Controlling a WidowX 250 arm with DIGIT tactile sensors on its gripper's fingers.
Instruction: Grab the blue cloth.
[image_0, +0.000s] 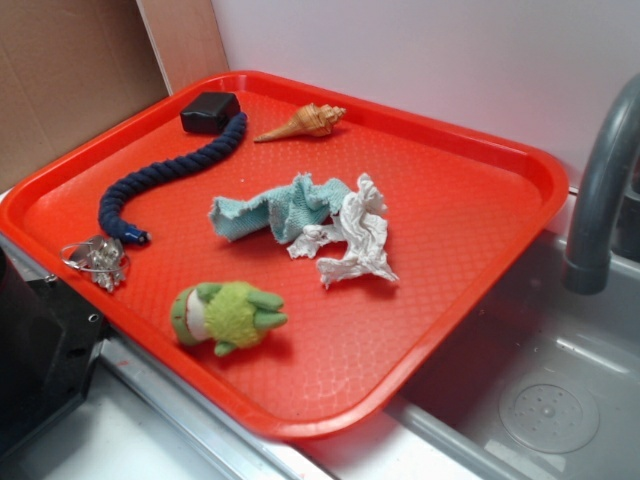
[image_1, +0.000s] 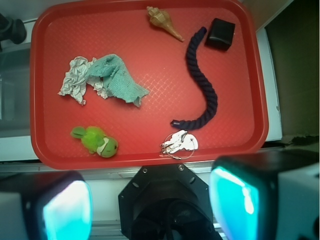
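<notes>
The blue cloth lies crumpled near the middle of the red tray. It is pale teal with frayed edges, and one end overlaps a white wrinkled rag. In the wrist view my gripper hangs high above the tray's near edge, far from the cloth. Its teal-padded fingers stand wide apart with nothing between them. The exterior view does not show the gripper.
Also on the tray are a navy twisted rope, a black box, a shell, a green plush toy and keys. A grey faucet and a sink are to the right.
</notes>
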